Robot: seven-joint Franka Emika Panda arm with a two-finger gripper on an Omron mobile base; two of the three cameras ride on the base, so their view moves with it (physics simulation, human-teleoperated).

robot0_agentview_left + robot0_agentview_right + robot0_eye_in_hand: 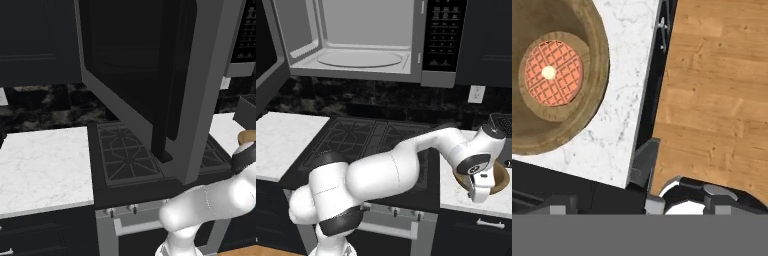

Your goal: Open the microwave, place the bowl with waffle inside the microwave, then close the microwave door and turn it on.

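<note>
The microwave (pixel 356 40) hangs above the stove with its grey cavity and turntable exposed and its button panel (pixel 443 35) on the right. The microwave door (pixel 150 75) stands swung wide open, black handle toward me. On the right counter sits the tan wooden bowl (pixel 542 75), and the reddish-orange waffle (pixel 553 73) lies flat in it. The bowl (pixel 499 184) lies beside my hand. My gripper (pixel 479 198) hangs clear of the bowl at the counter's front edge. Its fingertips (pixel 559 202) stand wide apart, open and holding nothing.
A black gas stove (pixel 130 155) lies under the open door. A white marble counter (pixel 40 165) lies to its left, another (pixel 619 100) under the bowl. A dark appliance (pixel 501 125) stands behind the bowl. A wooden floor (pixel 717 100) lies below the counter edge.
</note>
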